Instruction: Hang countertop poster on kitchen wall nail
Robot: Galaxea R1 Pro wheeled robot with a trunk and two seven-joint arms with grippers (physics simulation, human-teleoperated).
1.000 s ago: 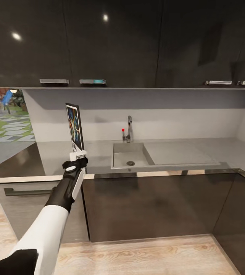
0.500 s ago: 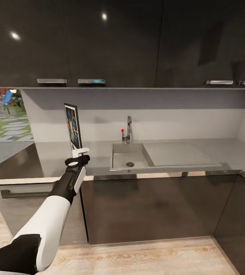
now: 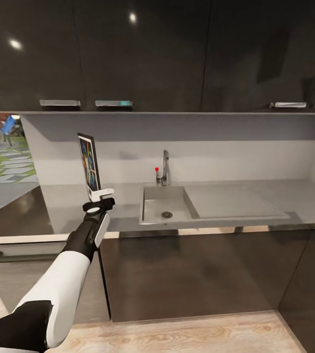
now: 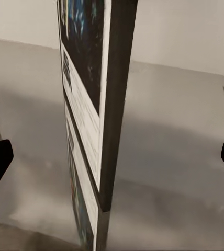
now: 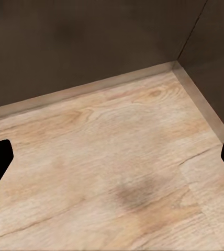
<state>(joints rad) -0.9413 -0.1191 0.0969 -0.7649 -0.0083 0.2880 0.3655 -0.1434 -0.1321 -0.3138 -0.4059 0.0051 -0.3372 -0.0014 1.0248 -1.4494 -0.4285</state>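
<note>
Above the grey counter (image 3: 69, 201), left of the sink (image 3: 165, 206), the left hand (image 3: 100, 196) is open around the poster (image 3: 89, 164), which stands upright and at an angle to the head camera. Near the wooden floor (image 5: 112, 178), the right hand (image 5: 112, 157) hangs with fingers spread apart.

The left gripper (image 3: 100, 196) is open, with the poster (image 3: 89, 165) between its fingers. The poster stands up straight above the grey kitchen countertop (image 3: 255, 191). A sink (image 3: 166, 206) with a steel tap (image 3: 165, 167) sits to its right. Dark cupboards (image 3: 177, 54) hang above.
</note>
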